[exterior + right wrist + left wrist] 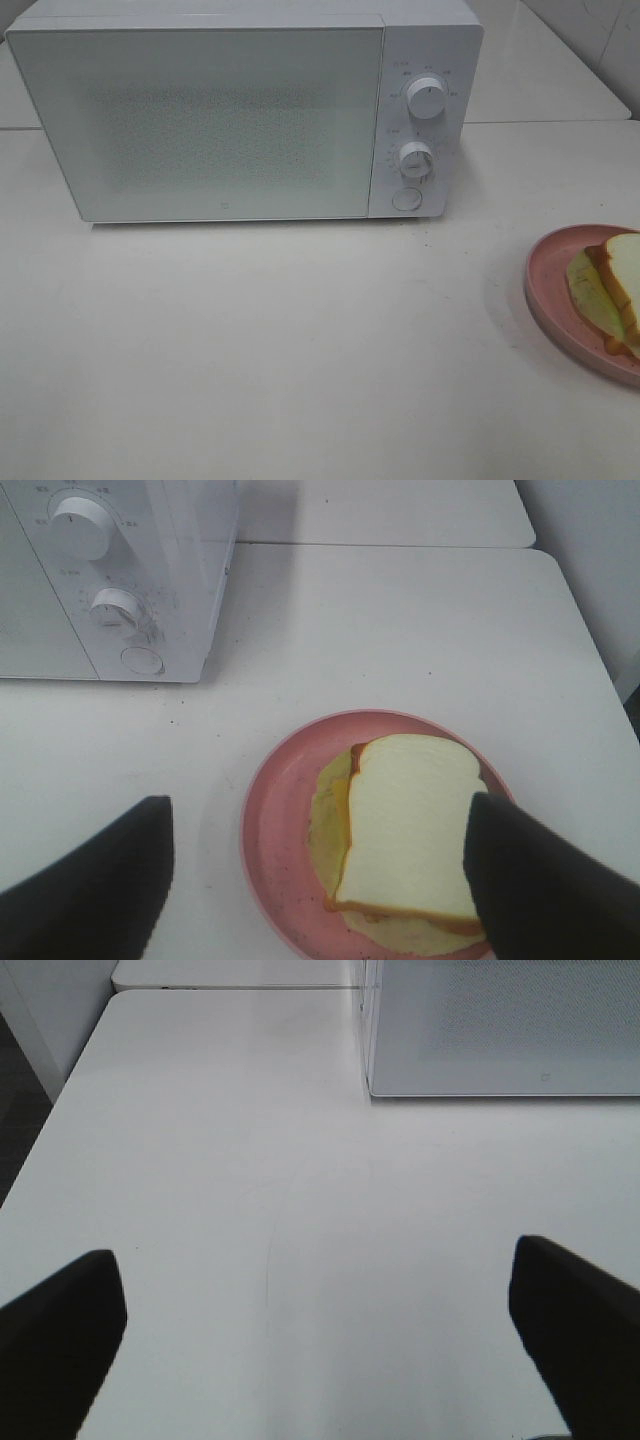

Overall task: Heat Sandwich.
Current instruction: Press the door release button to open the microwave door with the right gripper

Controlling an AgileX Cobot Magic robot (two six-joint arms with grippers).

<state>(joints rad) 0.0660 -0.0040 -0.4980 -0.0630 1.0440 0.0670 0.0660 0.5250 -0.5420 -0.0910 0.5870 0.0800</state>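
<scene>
The sandwich (618,280) lies on a round pink plate (545,278) at the table's right edge, partly cut off by the exterior high view. It has white bread, a tan-orange crust and pale yellow-green filling. In the right wrist view my right gripper (320,805) hangs open above the sandwich (410,825), its dark fingers (100,880) on either side of the plate (272,810) and touching nothing. My left gripper (312,1260) is open wide over bare table. Neither gripper shows in the exterior high view.
A white microwave (200,120) stands at the back with its door shut. Its two knobs (427,97) and round button (406,199) sit on its right side. The microwave (500,1030) lies ahead of the left gripper. The table's left edge (40,1150) is near.
</scene>
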